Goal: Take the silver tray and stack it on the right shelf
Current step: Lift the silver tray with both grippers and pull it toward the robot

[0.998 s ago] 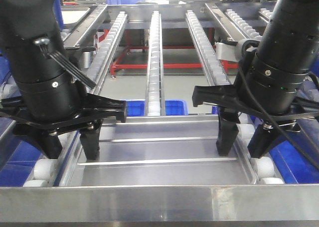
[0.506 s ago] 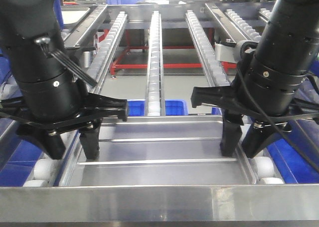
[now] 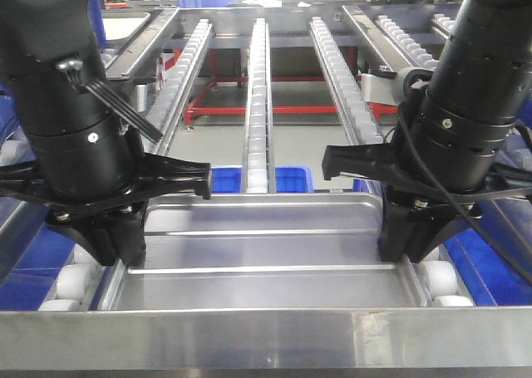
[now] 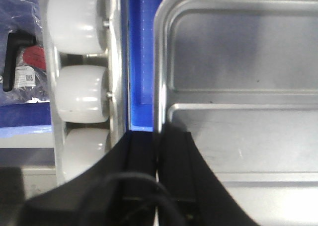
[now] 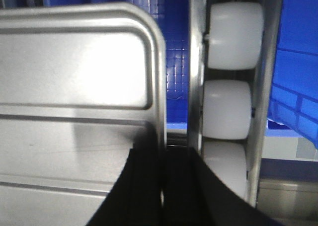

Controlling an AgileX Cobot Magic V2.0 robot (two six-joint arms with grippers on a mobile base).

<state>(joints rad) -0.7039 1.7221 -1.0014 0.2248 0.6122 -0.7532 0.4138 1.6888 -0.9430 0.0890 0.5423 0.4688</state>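
The silver tray (image 3: 266, 249), a shallow rectangular pan of shiny metal with rounded corners, a raised rim and two long ridges across its floor, lies level at the near end of a roller rack. It sits just behind the wide, shiny steel front rail (image 3: 266, 336) and between two side tracks of chunky white plastic rollers (image 4: 79, 94). From here I cannot tell whether it bears on anything.

My left tool (image 3: 120, 257) is clamped narrow on the tray's left rim. In the left wrist view its black fingers (image 4: 174, 166) stand one outside and one inside the rim, with the metal edge running straight between them. My right tool (image 3: 406, 249) grips the right rim the same way; the right wrist view shows one of its dark fingers (image 5: 144, 186) on the tray floor and the other outside the rim, close beside the white rollers.

Beyond the tray, a narrow centre track of small pale rollers (image 3: 258, 95) runs away from me, with similar tracks on either side. Blue plastic bins (image 3: 291, 179) show under the rack, and a red-painted metal frame (image 3: 249, 108) stands on the floor farther back.
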